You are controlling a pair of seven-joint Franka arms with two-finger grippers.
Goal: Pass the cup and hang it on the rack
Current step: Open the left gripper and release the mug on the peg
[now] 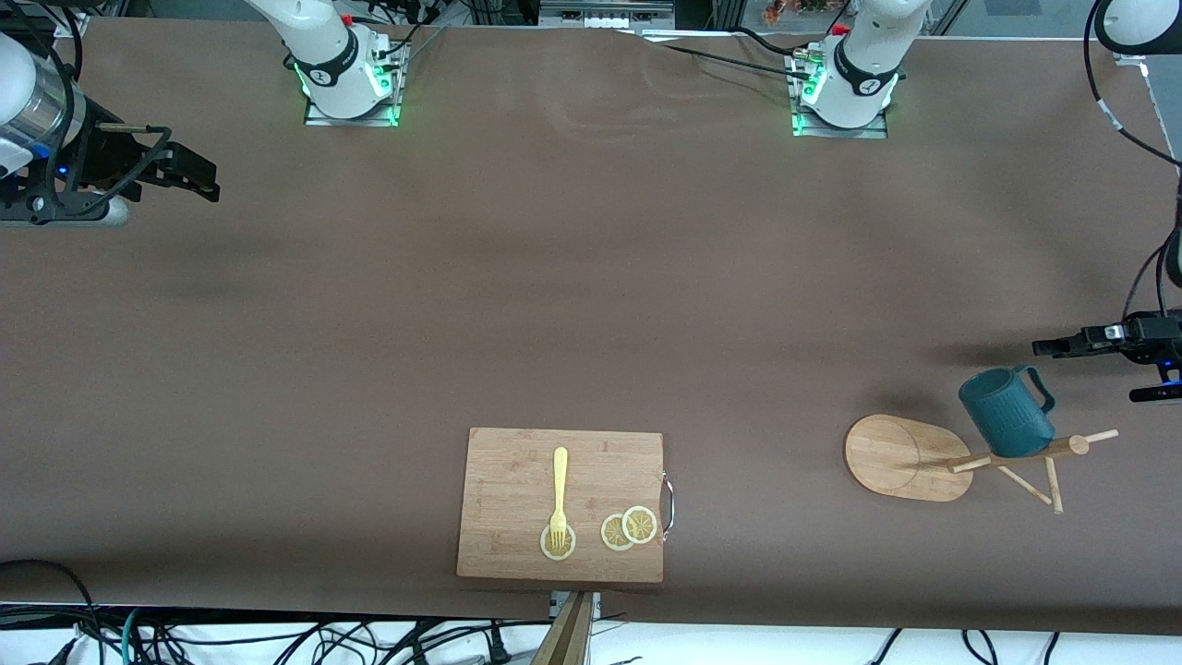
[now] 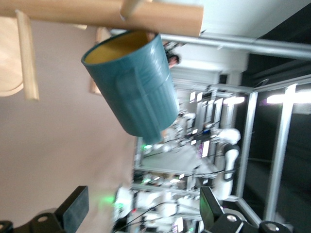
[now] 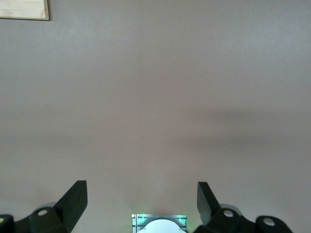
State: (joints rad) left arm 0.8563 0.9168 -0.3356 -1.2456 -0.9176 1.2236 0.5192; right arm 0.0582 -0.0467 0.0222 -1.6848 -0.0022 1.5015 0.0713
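Note:
The dark teal ribbed cup (image 1: 1005,413) sits mouth-first over a peg of the bamboo rack (image 1: 903,457), near the left arm's end of the table. In the left wrist view the cup (image 2: 133,87) hangs below the rack's pole (image 2: 97,14), mouth tilted up, its yellowish inside showing. My left gripper (image 1: 1045,348) is open and empty, in the air just beside the cup and clear of it; it also shows in the left wrist view (image 2: 141,213). My right gripper (image 1: 205,183) is open and empty, waiting above the table at the right arm's end; it also shows in the right wrist view (image 3: 141,201).
A rectangular bamboo cutting board (image 1: 517,462) lies near the front camera's edge, with a yellow fork (image 1: 559,489) and lemon slices (image 1: 630,528) on it. Its corner shows in the right wrist view (image 3: 24,9). The arm bases (image 1: 351,83) stand along the table's edge farthest from the camera.

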